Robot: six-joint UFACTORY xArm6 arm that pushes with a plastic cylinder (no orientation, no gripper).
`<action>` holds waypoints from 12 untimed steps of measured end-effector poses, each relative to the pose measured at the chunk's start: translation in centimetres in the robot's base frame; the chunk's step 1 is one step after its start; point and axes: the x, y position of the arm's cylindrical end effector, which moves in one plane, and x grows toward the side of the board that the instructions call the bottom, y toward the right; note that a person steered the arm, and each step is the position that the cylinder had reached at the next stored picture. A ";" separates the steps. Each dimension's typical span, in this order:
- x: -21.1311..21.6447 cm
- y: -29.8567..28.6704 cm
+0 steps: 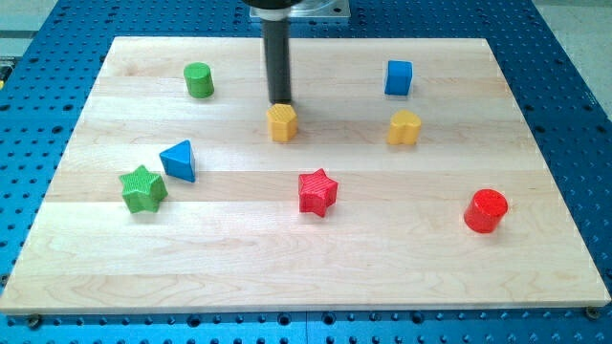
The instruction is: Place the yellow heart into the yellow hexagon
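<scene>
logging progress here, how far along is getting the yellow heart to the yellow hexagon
Nothing looks done yet: the yellow heart block sits apart from the yellow hexagon block, off to the view's right with bare wooden board between them. In hand: my tip is just above the hexagon, not by the heart. Left: reach the heart's right side and push it leftward.

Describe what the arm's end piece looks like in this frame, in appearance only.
Only the arm's lowest part shows. A dark collar sits at the view's top edge, with a light grey metal piece under it. From that hangs a straight, smooth, dark grey-black cylindrical rod ending in my tip. No cables, markings or labels are visible.
</scene>
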 end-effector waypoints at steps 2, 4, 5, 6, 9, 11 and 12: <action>4.5 2.6; 9.4 20.0; 9.0 27.1; 6.7 26.1; 5.5 9.4; 6.1 9.2; 6.3 3.9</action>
